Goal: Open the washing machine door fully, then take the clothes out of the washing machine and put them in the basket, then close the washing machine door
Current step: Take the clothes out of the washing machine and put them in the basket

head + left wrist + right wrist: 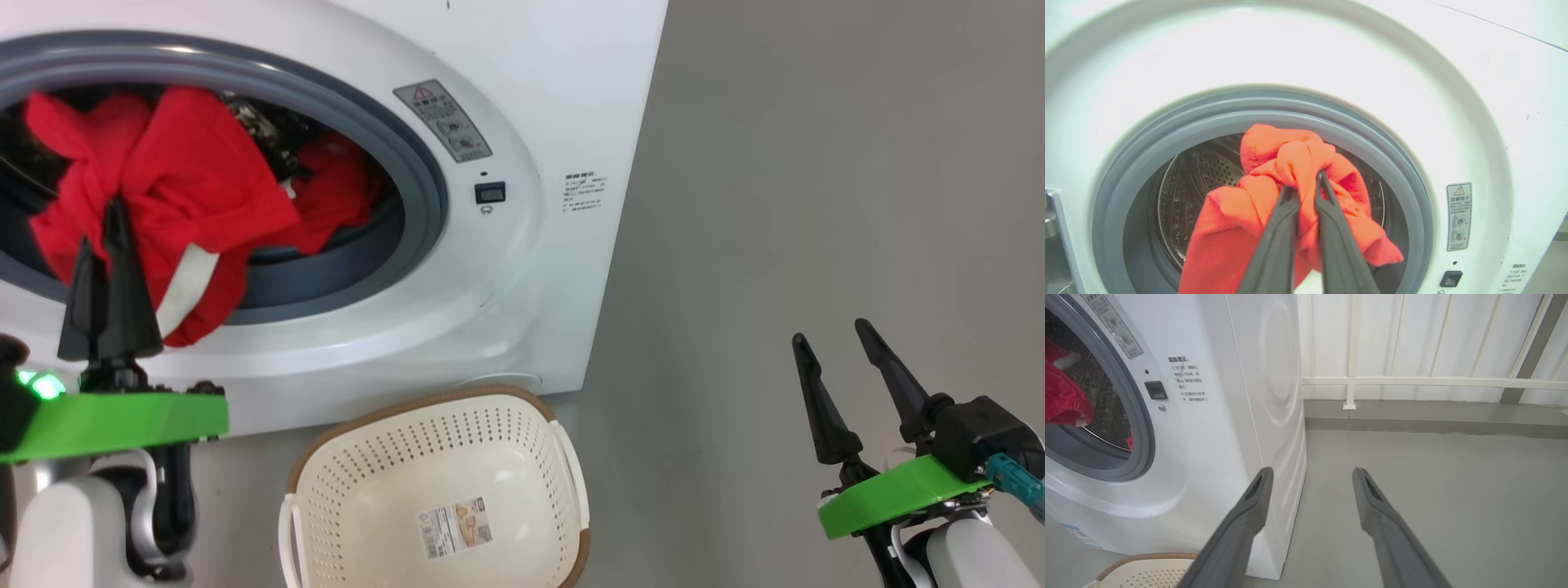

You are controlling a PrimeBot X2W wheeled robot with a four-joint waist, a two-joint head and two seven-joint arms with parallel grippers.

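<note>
Left tool (1306, 181): fingers pinched nearly together on a bunched fold of the red clothes (188, 163), which hang out over the grey ring (424, 184) at the mouth of the washing machine (531, 73), with more of them lying deeper in the drum (1208, 171). Right tool (830, 331): fingers spread wide, holding nothing, poised over bare floor (816, 204) beside the machine, probably to stay out of the way. Basket (424, 400): empty, on the floor against the machine's front edge just below the opening, apparently placed so a lifted garment has a short drop.
</note>
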